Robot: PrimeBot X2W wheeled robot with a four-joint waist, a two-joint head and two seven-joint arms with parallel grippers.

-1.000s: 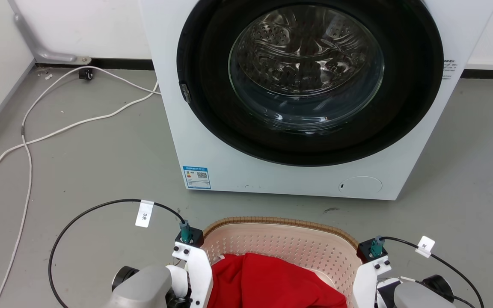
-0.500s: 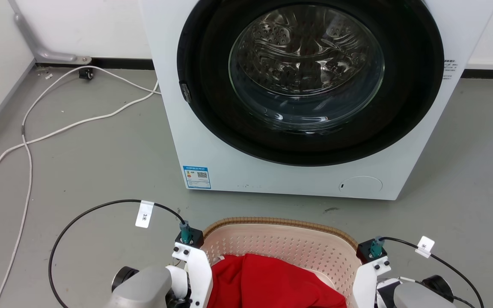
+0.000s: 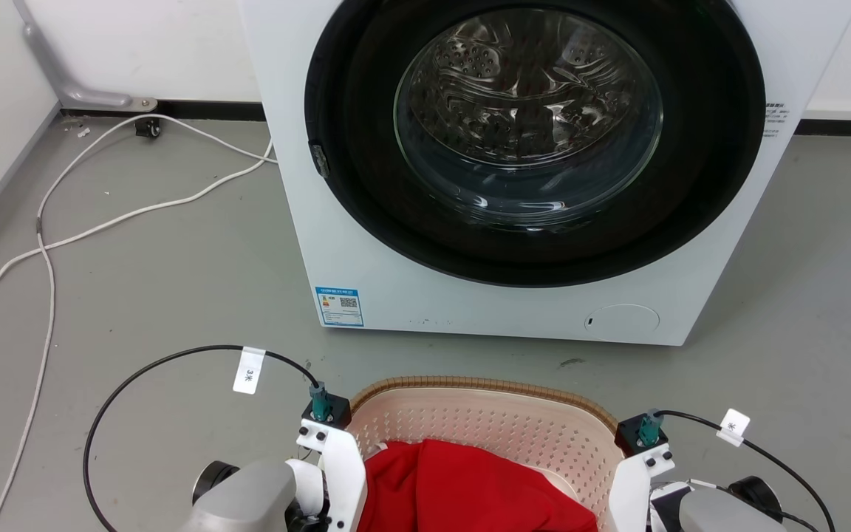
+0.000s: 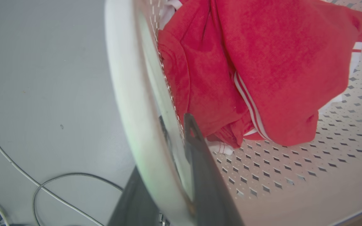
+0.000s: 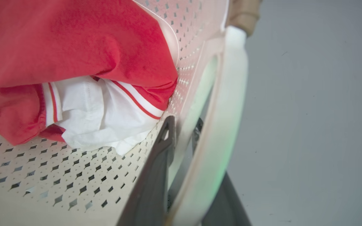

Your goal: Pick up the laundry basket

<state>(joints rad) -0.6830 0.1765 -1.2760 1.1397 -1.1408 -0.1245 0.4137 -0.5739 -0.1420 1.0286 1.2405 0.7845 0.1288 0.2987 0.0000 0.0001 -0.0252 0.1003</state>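
The left claw (image 4: 178, 125) is drawn narrow on the left side wall of the laundry basket (image 3: 481, 383). One dark finger (image 4: 200, 157) lies against the inside of the wall. The other runs up the outside, its tip hidden behind the pale rim. The right claw (image 5: 183, 125) grips the basket's right side wall the same way, with one finger (image 5: 156, 175) inside against the holes. The outer one shows in part through the gap under the rim.

The washing machine (image 3: 366, 258) stands just beyond the basket's far rim, with its round door facing the basket and a strip of grey floor (image 3: 174, 281) between them. In the head view the basket's near half is cut off by the bottom edge, and white wrist brackets cover both claws there.

A red garment (image 3: 462, 488) with white stripes lies heaped inside the basket, partly over a white cloth (image 5: 99, 116). The basket's underside is hidden, so I cannot tell whether it rests on the floor. White cables (image 3: 49, 236) trail over the floor well to the basket's left.
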